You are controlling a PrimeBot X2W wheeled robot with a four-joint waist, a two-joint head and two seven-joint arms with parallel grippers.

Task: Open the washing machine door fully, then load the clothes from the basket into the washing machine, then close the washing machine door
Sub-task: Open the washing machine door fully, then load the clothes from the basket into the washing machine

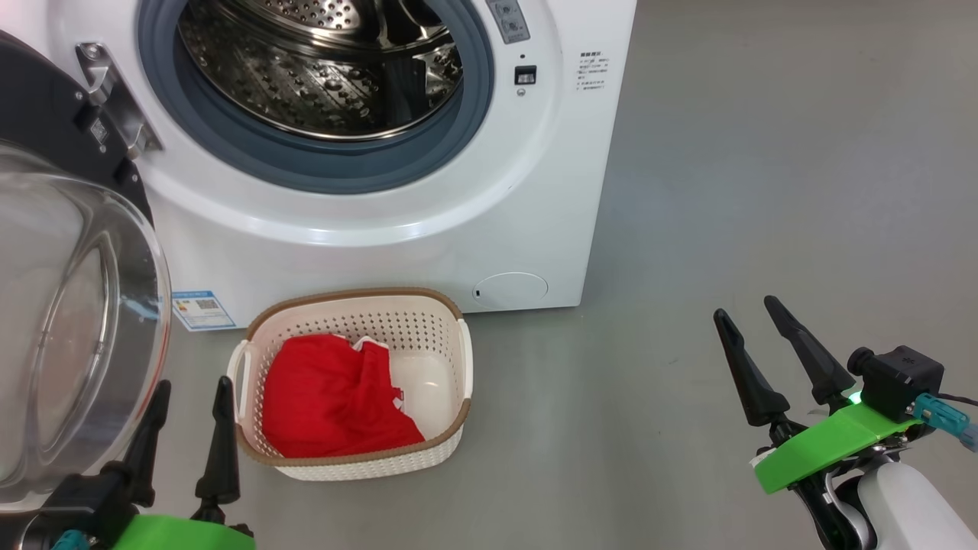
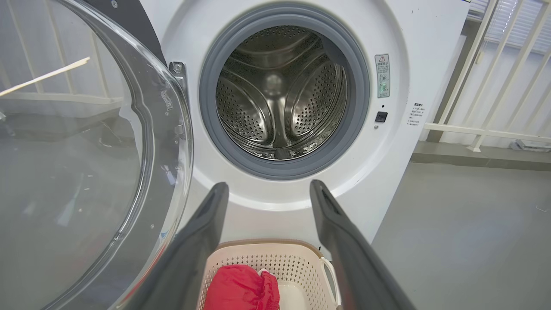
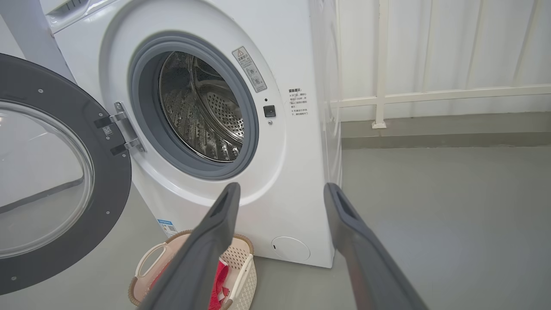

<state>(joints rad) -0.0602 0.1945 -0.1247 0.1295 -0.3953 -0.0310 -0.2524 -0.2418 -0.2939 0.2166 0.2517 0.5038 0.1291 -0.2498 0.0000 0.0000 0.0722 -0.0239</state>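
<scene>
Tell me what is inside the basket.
Red clothes with white trim lie bunched in the basket, covering the left and front of it. On the right its bare cream bottom shows. How many garments there are, and anything beneath them, is hidden.

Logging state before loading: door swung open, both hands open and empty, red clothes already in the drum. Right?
Wrong on the red clothes: they lie in the basket, and the drum is empty, as the head and left wrist views show. The door is swung open, left hand and right hand open and empty.
</scene>
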